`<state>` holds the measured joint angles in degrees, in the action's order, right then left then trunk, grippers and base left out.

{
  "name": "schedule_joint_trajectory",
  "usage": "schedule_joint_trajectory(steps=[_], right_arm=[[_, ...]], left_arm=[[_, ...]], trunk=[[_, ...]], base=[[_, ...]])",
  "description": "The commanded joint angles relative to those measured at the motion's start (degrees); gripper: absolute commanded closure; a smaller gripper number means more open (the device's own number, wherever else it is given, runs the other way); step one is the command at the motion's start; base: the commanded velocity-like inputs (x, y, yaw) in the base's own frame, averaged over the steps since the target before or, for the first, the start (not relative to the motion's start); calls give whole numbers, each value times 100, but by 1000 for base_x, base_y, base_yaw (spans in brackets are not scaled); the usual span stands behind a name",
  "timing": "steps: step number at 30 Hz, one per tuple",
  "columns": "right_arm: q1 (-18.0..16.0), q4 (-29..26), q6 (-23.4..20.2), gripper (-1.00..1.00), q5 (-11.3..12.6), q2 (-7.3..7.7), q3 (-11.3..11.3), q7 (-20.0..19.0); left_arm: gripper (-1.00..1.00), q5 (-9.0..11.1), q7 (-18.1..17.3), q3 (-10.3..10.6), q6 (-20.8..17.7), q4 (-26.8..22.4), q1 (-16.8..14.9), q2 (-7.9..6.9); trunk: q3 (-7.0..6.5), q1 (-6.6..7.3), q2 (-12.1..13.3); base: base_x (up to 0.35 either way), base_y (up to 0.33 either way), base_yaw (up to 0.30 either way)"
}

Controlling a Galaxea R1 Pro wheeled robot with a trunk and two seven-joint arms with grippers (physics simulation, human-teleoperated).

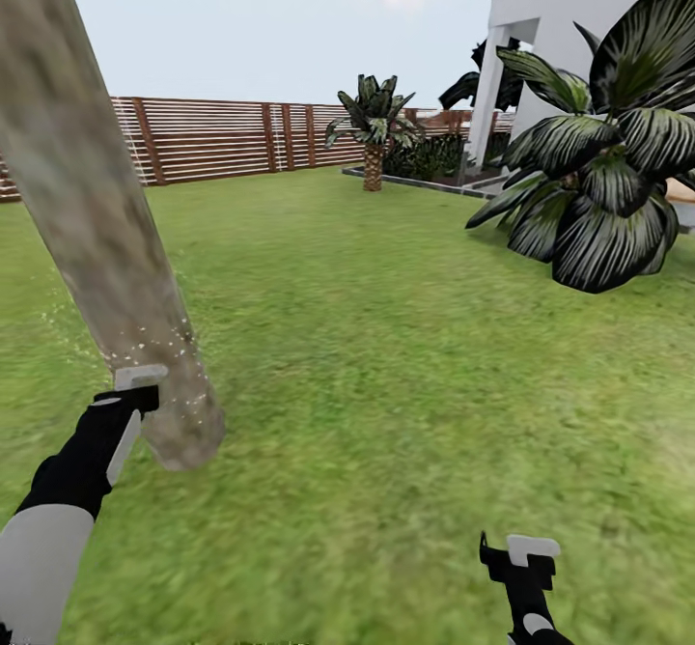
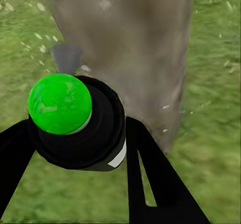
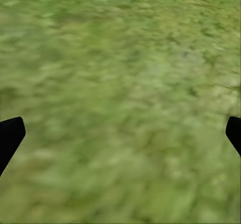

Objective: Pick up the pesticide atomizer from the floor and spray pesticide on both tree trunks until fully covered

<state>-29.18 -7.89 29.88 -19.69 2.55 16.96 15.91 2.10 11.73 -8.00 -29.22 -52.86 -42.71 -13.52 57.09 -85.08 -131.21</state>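
- Standing on the grass floor [image 1: 386, 355] of the fenced garden, facing one tree trunk [image 1: 87, 210], thick, mottled grey-tan, leaning across the head view's left side.
- Holding one pesticide atomizer [image 2: 83, 121] in the left gripper [image 1: 135, 389], two black fingers [image 2: 155, 179] closed on its black body, green round cap [image 2: 59, 103] facing the wrist camera, grey nozzle [image 2: 66, 58] pointing at the trunk just beside it.
- Showing a scatter of white pesticide specks [image 1: 159, 346] on and around the trunk's lower part.
- Hanging low over bare grass, well apart from the trunk: the right gripper [image 1: 519, 560], two dark fingers [image 3: 10, 136] spread wide at the wrist view's edges, gripping nothing.
- Counting beyond: one brown slat fence [image 1: 222, 138], one short palm [image 1: 373, 133], one big dark-leaved bush [image 1: 598, 172], one white building [image 1: 569, 8].
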Motion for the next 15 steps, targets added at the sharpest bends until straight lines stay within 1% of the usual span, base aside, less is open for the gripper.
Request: schedule_joint_trajectory(steps=[1,4,5,7,9,11,12,13,14,15], right_arm=[[0,2,0,-100,0,0,0,0],[0,1,0,-100,0,0,0,0],[0,-1,0,-100,0,0,0,0],[0,0,0,-100,0,0,0,0],[0,1,0,-100,0,0,0,0],[0,5,0,-100,0,0,0,0],[0,6,0,-100,0,0,0,0],[0,6,0,-100,0,0,0,0],[0,7,0,-100,0,0,0,0],[0,7,0,-100,0,0,0,0]], left_arm=[[100,8,-3,-32,9,19,4,-15],[100,29,1,-33,37,177,16,77],[100,28,8,34,49,310,15,180],[100,23,12,125,52,395,10,315],[100,20,13,142,49,411,9,340],[100,30,13,109,59,445,9,291],[100,22,13,51,78,581,9,179],[100,25,13,-27,86,691,9,2],[100,31,12,-75,88,745,9,-85],[100,39,8,-179,94,841,11,-198]], trunk=[[0,0,0],[0,0,0],[0,0,0],[0,0,0],[0,0,0],[0,0,0],[0,0,0],[0,0,0],[0,0,0],[0,0,0]], base=[[0,-273,276],[0,-273,216],[0,-273,55],[0,-273,20],[0,-273,4],[0,-273,1],[0,-273,0],[0,-273,0],[5,-273,0],[56,-271,0]])
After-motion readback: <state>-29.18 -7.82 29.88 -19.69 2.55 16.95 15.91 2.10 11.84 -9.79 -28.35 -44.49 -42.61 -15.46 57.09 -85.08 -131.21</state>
